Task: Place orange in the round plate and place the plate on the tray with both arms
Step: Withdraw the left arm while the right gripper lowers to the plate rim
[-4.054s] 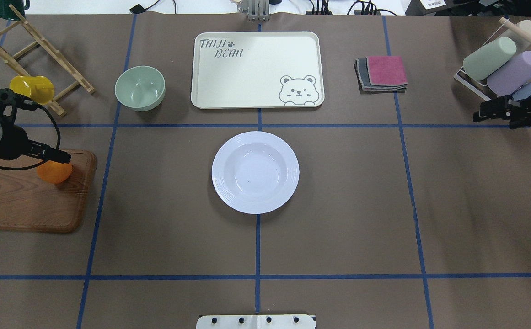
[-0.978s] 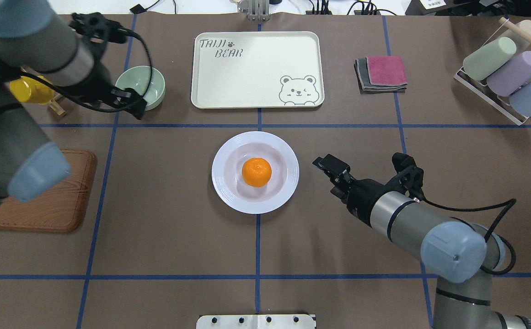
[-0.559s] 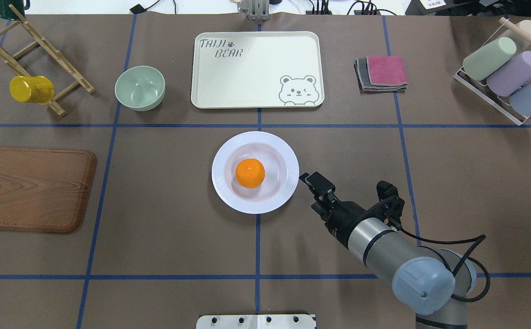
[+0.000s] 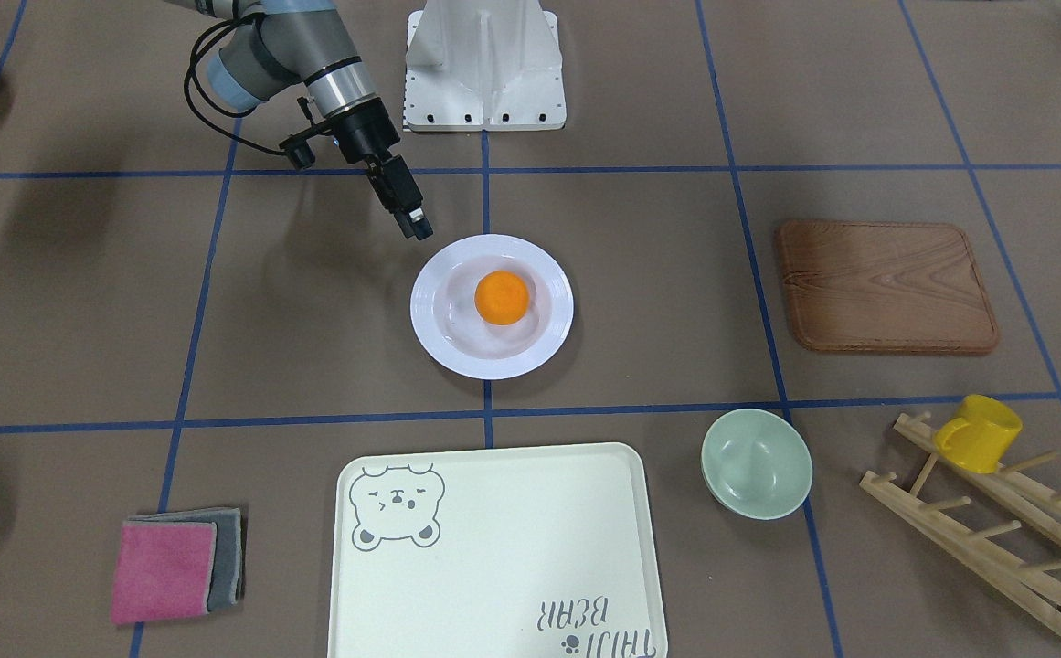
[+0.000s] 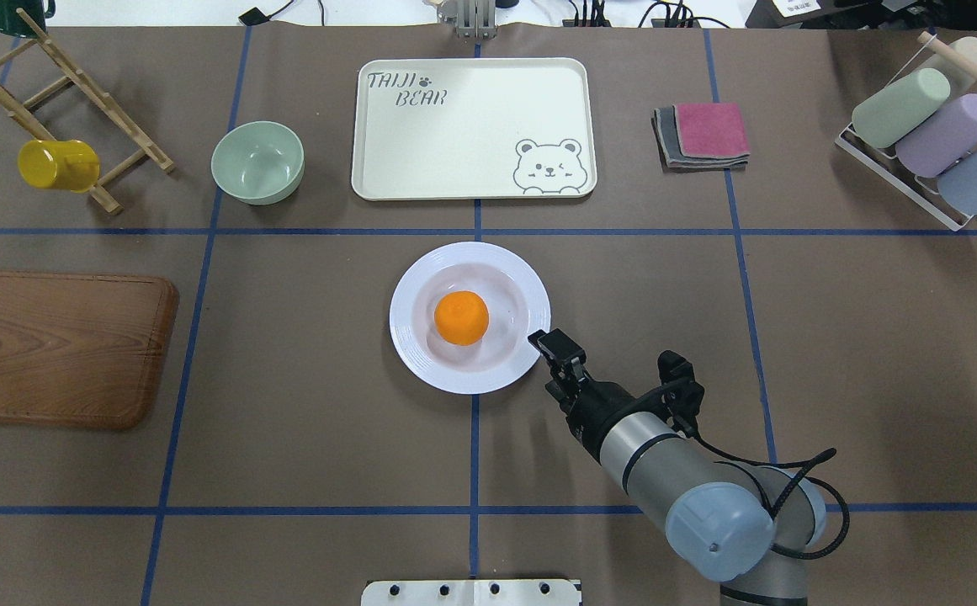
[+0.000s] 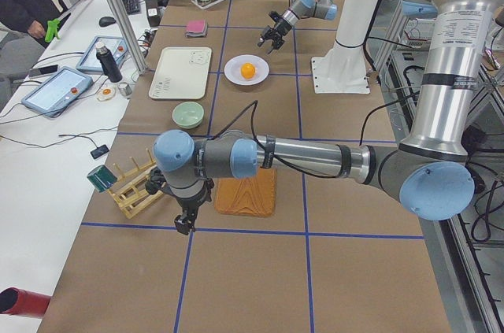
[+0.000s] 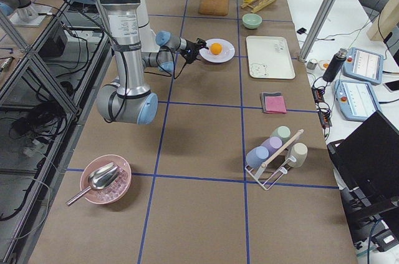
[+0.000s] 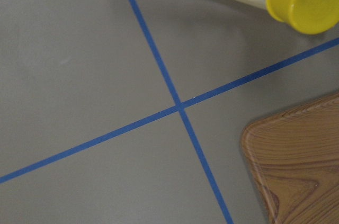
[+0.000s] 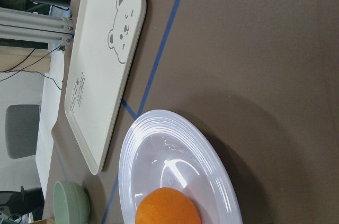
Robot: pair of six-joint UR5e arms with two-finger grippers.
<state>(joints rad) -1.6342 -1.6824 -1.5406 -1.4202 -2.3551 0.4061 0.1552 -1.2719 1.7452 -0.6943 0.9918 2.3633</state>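
Observation:
The orange [image 5: 461,317] lies in the sunken centre of the round plate [image 5: 408,286], which stands mid-table. The plate is apart from the tray [image 5: 471,126], and the tray lies bare at the table's far side. My right gripper [image 5: 541,340] is low at the plate's near right rim, open, its jaws one above the other; I cannot tell whether it touches the rim. The right wrist view shows the orange [image 9: 167,207], the plate [image 9: 132,150] and the tray [image 9: 100,75] close ahead. My left gripper [image 6: 186,225] shows only in the exterior left view, near the wooden board; I cannot tell its state.
A pale green bowl [image 5: 257,162] stands left of the tray. A wooden board [image 5: 59,347] and a rack with a yellow mug [image 5: 57,164] are at the far left. Folded cloths [image 5: 703,135] and a cup rack [image 5: 926,126] are at the right.
The orange went from the wooden board into the plate. My left arm drew back out of the overhead view. My right arm came in and moved up to the plate's near right rim.

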